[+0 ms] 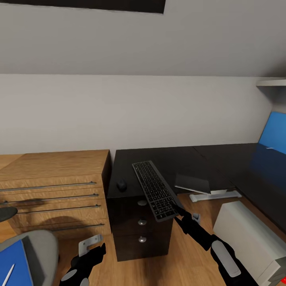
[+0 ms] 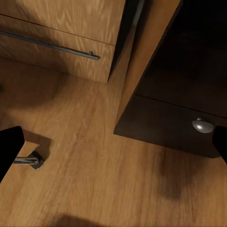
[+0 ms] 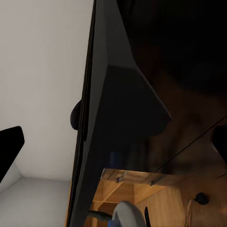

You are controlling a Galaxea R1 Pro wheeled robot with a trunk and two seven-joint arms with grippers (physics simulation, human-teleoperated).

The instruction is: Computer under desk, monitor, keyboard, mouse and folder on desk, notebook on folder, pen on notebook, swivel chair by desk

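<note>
The keyboard (image 1: 155, 190) lies slantwise on the left part of the black desk (image 1: 222, 163), its near end jutting past the front edge. My right gripper (image 1: 183, 212) is at that end. In the right wrist view the keyboard (image 3: 87, 118) runs edge-on between the fingers (image 3: 10, 147), which stand wide apart. The mouse (image 1: 121, 184) sits on the desk left of the keyboard. At the lower left, the swivel chair (image 1: 45, 246) carries the blue folder (image 1: 14, 260), the pen (image 1: 8, 274) and the dark notebook (image 1: 33, 254). The computer (image 1: 246, 238) stands on the floor at the right. My left gripper (image 1: 93, 244) hangs open over the floor.
An oak chest of drawers (image 1: 55, 186) stands left of the desk. A black drawer unit (image 1: 139, 226) sits under the desk's left end. A dark grey slab (image 1: 193, 183) lies at the desk's inner edge; I cannot tell what it is. The desk's blue back panel (image 1: 274, 131) is at the far right.
</note>
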